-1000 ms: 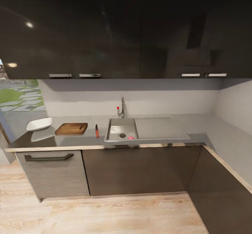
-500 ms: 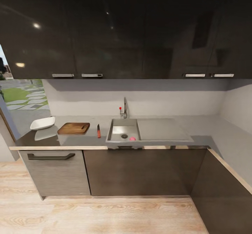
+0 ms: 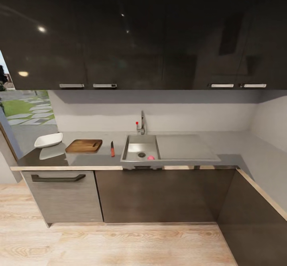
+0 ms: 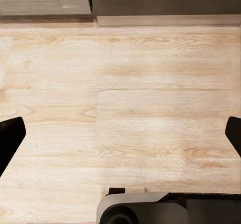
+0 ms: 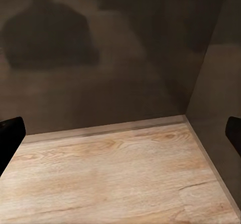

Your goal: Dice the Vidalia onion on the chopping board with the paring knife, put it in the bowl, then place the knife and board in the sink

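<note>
No readable writing; Vidalia onion (image 3: pixel 150 157) in sink (image 3: pixel 140 143).

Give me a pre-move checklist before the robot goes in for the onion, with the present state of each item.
1. Vidalia onion lies in the sink basin, beside the drain: ok.
2. Chopping board lies flat on the countertop, nothing on it: ok.
3. Paring knife lies between board and sink, apart from both: ok.
4. Bowl sits at the far end beyond the board, empty as far as can be seen: ok.
5. Left gripper and right gripper are open and hold nothing, pointing at the floor: ok.
6. Robot within reach of the sink: not ok, it stands back from the cabinets.
</note>
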`<state>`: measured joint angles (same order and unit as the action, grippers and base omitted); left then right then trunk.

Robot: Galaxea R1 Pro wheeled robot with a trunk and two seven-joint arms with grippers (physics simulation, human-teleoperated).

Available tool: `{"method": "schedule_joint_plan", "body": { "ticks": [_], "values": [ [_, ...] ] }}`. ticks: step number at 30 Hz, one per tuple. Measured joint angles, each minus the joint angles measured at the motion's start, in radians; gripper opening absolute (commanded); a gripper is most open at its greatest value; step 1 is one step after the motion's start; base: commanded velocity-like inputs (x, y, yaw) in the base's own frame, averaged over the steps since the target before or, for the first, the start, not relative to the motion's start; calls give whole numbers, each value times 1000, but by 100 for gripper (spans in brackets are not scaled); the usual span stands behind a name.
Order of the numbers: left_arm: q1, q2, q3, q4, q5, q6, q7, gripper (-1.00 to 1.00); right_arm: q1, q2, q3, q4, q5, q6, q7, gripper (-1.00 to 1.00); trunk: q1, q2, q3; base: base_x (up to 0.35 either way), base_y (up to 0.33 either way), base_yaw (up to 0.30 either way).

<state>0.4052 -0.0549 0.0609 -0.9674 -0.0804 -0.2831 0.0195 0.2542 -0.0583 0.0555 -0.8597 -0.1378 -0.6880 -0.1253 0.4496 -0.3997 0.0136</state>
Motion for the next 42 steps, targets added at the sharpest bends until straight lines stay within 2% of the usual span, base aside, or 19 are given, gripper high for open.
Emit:
{"method": "schedule_joint_plan", "body": {
  "ticks": [15, 17, 20, 21, 22, 23, 25, 27, 29, 31, 33, 35, 37, 42],
  "values": [
    [-1, -1, 1, 17, -1, 0, 4, 100, 0, 0, 0, 0, 3, -6, 2, 100, 0, 0, 0, 0, 0, 0],
    [-1, -4, 1, 3, -2, 1, 5, 100, 0, 0, 0, 0, 3, -6, 2, 100, 0, 0, 0, 0, 0, 0],
    [-2, -11, 1, -74, -5, 29, 7, 100, 0, 0, 0, 0, 3, -6, 2, 100, 0, 0, 0, 0, 0, 0],
    [-2, -16, 1, -124, -7, 73, 7, 100, 0, 0, 0, 0, 3, -6, 2, 100, 0, 0, 0, 0, 0, 0],
    [-2, -24, 0, -212, -8, 192, 5, 100, 0, 0, 0, 0, 3, -6, 2, 100, 0, 0, 0, 0, 0, 0],
    [-2, -25, -1, -249, -8, 245, 5, 100, 0, 0, 0, 0, 3, -6, 2, 100, 0, 0, 0, 0, 0, 0],
    [-4, -30, -6, -397, -9, 449, 3, 100, 0, 0, 0, 0, 3, -7, 2, 100, 0, 0, 0, 0, 0, 0],
    [-10, -32, -16, -487, -10, 553, 3, 100, 0, 0, 0, 0, 3, -7, 2, 100, 0, 0, 0, 0, 0, 0],
    [-52, -41, -47, -542, -10, 626, 6, 100, 0, 0, 0, 0, 3, -7, 2, 100, 0, 0, 0, 0, 0, 0],
    [-129, -48, -74, -558, -9, 683, 5, 100, 0, 0, 0, 0, 3, -8, 2, 100, 0, 0, 0, 0, 0, 0],
    [-214, -52, -89, -570, -9, 798, 6, 100, 0, 0, 0, 0, 3, -7, 2, 100, 0, 0, 0, 0, 0, 0],
    [-275, -58, -100, -575, -10, 875, 6, 100, 0, 0, 0, 0, 3, -7, 2, 100, 0, 0, 0, 0, 0, 0],
    [-358, -79, -140, -579, -10, 937, 8, 100, 0, 0, 0, 0, 3, -7, 2, 100, 0, 0, 0, 0, 0, 0],
    [-500, -96, -209, -582, -11, 983, 14, 100, 0, 0, 0, -1, 3, -6, 2, 100, 0, 0, 1, 0, 0, 0]
  ]
}}
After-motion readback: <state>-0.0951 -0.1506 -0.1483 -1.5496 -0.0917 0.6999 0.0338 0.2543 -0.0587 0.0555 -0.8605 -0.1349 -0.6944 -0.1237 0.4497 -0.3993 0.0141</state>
